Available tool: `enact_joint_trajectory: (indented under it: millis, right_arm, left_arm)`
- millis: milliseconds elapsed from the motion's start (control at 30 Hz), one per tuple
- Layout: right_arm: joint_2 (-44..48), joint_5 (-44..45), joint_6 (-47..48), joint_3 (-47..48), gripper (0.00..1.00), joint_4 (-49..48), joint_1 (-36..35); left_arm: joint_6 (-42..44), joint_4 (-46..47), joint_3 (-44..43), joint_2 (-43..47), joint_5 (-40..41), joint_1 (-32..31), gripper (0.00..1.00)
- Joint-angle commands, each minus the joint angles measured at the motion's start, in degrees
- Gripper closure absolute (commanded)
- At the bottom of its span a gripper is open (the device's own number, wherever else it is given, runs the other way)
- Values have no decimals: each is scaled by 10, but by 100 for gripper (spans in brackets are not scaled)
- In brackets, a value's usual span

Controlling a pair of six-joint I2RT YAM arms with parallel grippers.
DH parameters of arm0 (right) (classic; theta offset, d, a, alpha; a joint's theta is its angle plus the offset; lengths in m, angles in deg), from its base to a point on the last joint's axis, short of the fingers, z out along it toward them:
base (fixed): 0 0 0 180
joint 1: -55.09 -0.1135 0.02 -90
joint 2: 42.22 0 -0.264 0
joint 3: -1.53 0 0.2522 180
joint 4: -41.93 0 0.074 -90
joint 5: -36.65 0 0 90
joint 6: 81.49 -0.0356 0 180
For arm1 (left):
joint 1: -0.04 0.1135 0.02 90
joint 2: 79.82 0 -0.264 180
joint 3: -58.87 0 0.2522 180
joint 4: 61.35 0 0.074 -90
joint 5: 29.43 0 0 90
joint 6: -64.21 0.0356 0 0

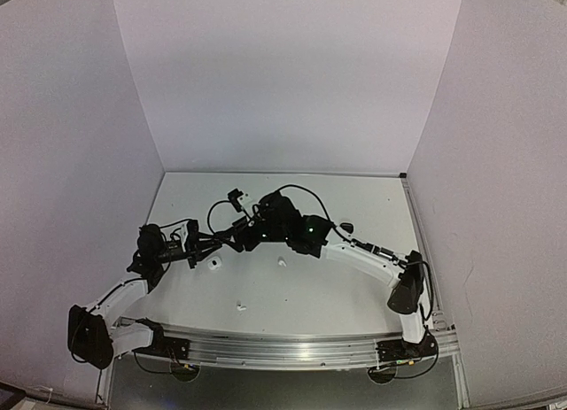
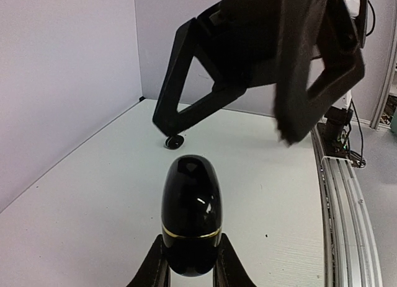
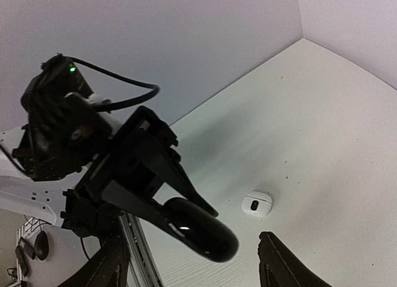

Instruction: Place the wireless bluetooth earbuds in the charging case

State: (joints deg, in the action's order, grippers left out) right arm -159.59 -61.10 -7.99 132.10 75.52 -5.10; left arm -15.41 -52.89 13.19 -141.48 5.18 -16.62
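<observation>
The left end effector (image 2: 191,245) is closed on a glossy black case (image 2: 191,200). Its two fingers pinch the lower end from either side, and the rounded top sticks out past the fingertips. A thin gold seam runs around the case just above the grip, and the lid appears to be down. The case is held up off the table (image 1: 354,295), left of centre.

The right end effector (image 3: 193,253) reaches across from the right and hangs close to the held case, slightly higher. Its jaws are spread wide and nothing is caught between them (its own camera frames the black case between the two fingers, but neither finger touches it).

On the table just beside the left end effector, on the near side, lies a white case (image 3: 257,203), a rounded pebble with a dark spot on top. To its right, and apart from it, is a tiny white bit that looks like an earbud, the far white earbud (image 1: 282,261). The near white earbud (image 1: 239,305) lies closer to the arm bases, well apart from both end effectors. A small black piece (image 1: 346,227) lies to the right near the right arm, too small to tell whether it is an earbud or a case.
</observation>
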Motion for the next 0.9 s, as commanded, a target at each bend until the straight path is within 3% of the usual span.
enact_joint_trajectory:
  millis: [0,100,200,533,633,867]
  right_arm:
    - [42,-92,7,-1,30,3,31]
    - [32,-150,-6,4,27,3,53]
    - [18,-187,-5,17,29,3,56]
    - [-29,-247,-14,69,48,2,57]
    - [-39,-262,-20,77,62,0,57]
    - [-52,-287,-32,91,81,-1,56]
  left_arm:
    - [-210,130,-24,-21,-43,3,100]
    - [-417,311,-3,-53,-77,2,100]
    - [-512,388,6,-66,-91,-3,100]
    - [-510,389,-6,-78,-100,-17,100]
    - [-511,390,-9,-81,-96,-19,100]
    - [-512,393,-14,-84,-86,-21,100]
